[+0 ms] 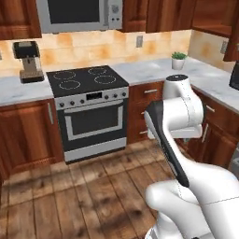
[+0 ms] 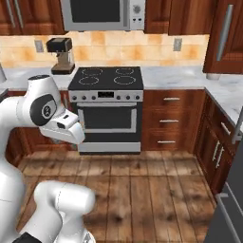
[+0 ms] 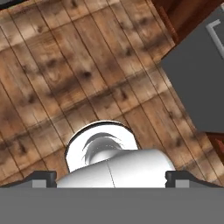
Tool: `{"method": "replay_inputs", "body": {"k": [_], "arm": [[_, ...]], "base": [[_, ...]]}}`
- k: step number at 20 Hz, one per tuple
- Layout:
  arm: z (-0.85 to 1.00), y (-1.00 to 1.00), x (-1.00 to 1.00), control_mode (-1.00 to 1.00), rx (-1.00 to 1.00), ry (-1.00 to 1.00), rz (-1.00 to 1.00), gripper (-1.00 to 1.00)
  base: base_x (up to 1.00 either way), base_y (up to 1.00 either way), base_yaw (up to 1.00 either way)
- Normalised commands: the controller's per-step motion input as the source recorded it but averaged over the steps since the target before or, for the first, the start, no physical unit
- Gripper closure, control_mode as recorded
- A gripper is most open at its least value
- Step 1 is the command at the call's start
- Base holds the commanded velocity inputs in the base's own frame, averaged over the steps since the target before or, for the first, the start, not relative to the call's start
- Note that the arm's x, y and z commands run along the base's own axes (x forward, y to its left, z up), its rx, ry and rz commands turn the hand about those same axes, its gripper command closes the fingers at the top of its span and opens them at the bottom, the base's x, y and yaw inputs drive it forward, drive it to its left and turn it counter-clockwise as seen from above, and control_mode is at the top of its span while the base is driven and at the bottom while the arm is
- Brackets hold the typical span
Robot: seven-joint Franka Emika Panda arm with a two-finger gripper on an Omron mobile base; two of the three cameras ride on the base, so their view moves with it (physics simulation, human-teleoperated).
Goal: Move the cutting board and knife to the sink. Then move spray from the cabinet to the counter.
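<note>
The cutting board, knife, sink and spray are out of view. The counter [image 1: 149,71] [image 2: 176,74] is white marble and runs on both sides of the black stove and around the right corner. Reddish-brown wall cabinets [image 1: 140,14] [image 2: 182,14] hang above it with doors shut, except an open one at the right; I cannot tell which is the task's cabinet. My arm is folded close to the base over the floor. In the hand view my gripper [image 3: 111,177] is open, its fingertips [image 3: 43,177] wide apart with nothing between them, looking down at the wooden floor [image 3: 65,74].
A stove with oven [image 1: 91,109] [image 2: 108,109] stands ahead under a microwave [image 1: 79,14]. A coffee machine [image 1: 29,61] [image 2: 61,54] sits left of it and a potted plant [image 1: 178,59] sits right. A dark grey appliance [image 2: 228,204] [image 3: 197,78] is close on my right.
</note>
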Motion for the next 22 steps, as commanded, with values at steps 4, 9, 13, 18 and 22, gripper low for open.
{"method": "replay_inputs", "body": {"k": [4,9,13,18,22], "arm": [[0.0,0.0,0.0,1.0,0.0,0.0,0.0,-1.0],[0.0,0.0,0.0,1.0,0.0,0.0,0.0,-1.0],[0.0,0.0,0.0,1.0,0.0,0.0,0.0,-1.0],[0.0,0.0,0.0,1.0,0.0,0.0,0.0,-1.0],[0.0,0.0,0.0,1.0,0.0,0.0,0.0,-1.0]], "base": [[0.9,0.03,-0.53],[1.0,0.47,-0.42],[1.0,0.45,-0.42],[0.99,0.42,-0.51],[0.83,0.27,-0.6]]}}
